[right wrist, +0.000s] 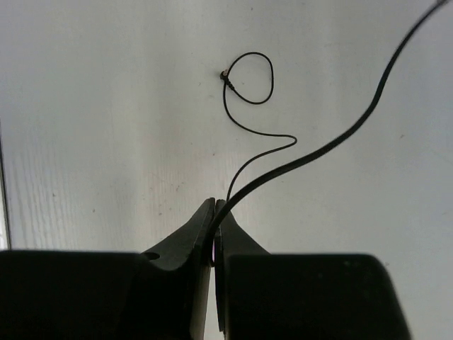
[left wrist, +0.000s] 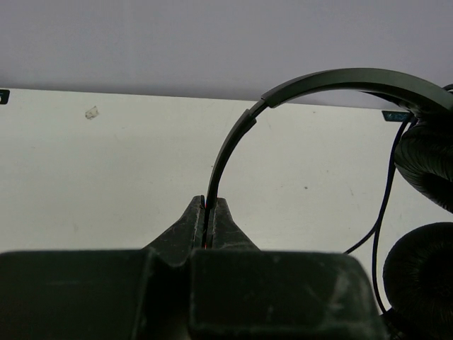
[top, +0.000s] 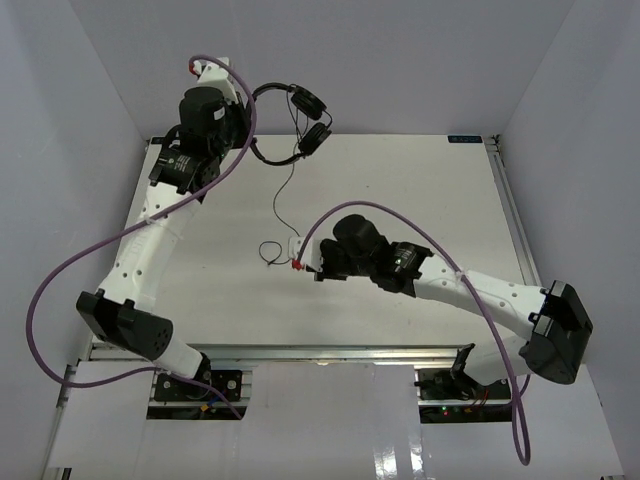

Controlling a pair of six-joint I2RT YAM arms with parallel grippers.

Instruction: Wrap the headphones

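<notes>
White table (top: 420, 190) between plain pale grey walls (top: 400, 60)

Headphones (top: 300, 125) behind; cord (right wrist: 325, 149) nearer, on table (top: 420, 190).

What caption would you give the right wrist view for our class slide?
Right gripper shut on the cord, whose plug end lies looped on the table.

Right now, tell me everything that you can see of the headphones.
The headphones are black, with a thin arched headband and two round padded earcups. The left gripper is shut on the headband, holding them near the far edge of the table. A long thin cord runs from the earcups toward the near side; the right gripper is shut on it. Past that grip, the cord's end lies on the table in a small loop, ending in the plug.
</notes>
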